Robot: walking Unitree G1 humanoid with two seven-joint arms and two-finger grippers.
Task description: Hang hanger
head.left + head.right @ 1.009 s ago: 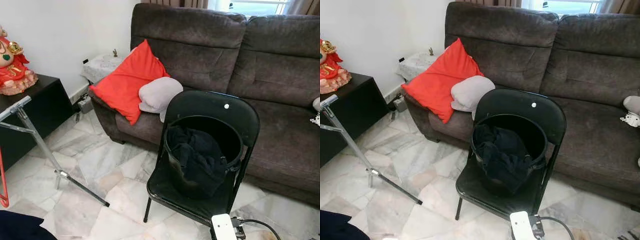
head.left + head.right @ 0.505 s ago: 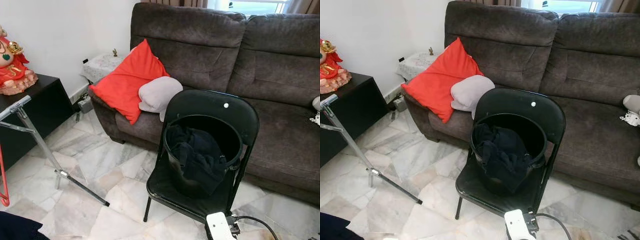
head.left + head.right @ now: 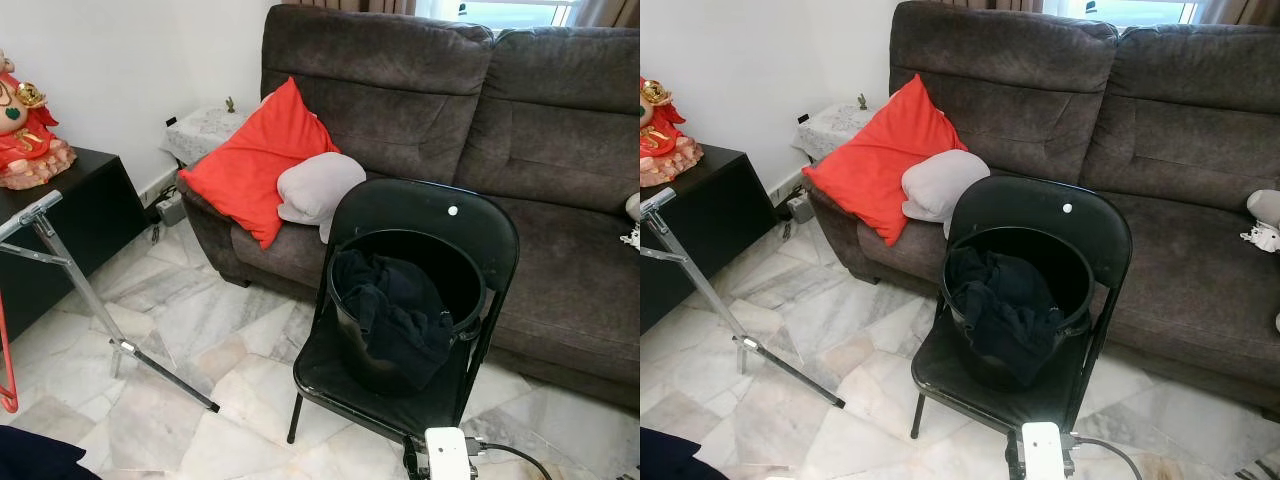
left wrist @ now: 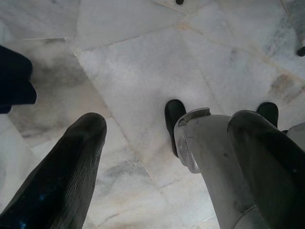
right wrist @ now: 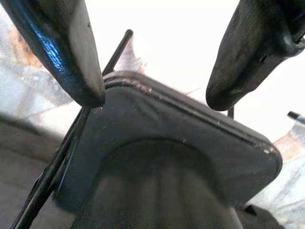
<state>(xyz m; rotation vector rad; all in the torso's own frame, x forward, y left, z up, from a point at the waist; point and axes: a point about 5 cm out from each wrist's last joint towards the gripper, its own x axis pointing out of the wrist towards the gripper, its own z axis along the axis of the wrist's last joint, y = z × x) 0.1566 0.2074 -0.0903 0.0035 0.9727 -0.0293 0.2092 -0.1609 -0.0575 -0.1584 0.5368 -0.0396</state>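
A thin red hanger (image 3: 6, 365) shows at the far left edge, below the top bar of a metal rack (image 3: 62, 262). A black bucket (image 3: 462, 290) of dark clothes (image 3: 395, 310) stands on a black folding chair (image 3: 425, 215) before the sofa. My right arm's white wrist block (image 3: 447, 455) sits at the bottom, just in front of the chair. In the right wrist view, my right gripper (image 5: 152, 98) is open, with the chair seat (image 5: 190, 143) beyond its fingers. My left gripper (image 4: 169, 121) hangs open over the marble floor (image 4: 143, 62), beside my own leg (image 4: 205, 157).
A brown sofa (image 3: 540, 130) with a red cushion (image 3: 255, 165) and a grey cushion (image 3: 318, 187) runs along the back. A black cabinet (image 3: 80, 215) with a red figurine (image 3: 25, 130) stands on the left. Something dark blue (image 3: 30, 462) lies at the bottom left.
The white wrist block at the bottom edge has shifted slightly and straightened. Nothing else has moved.
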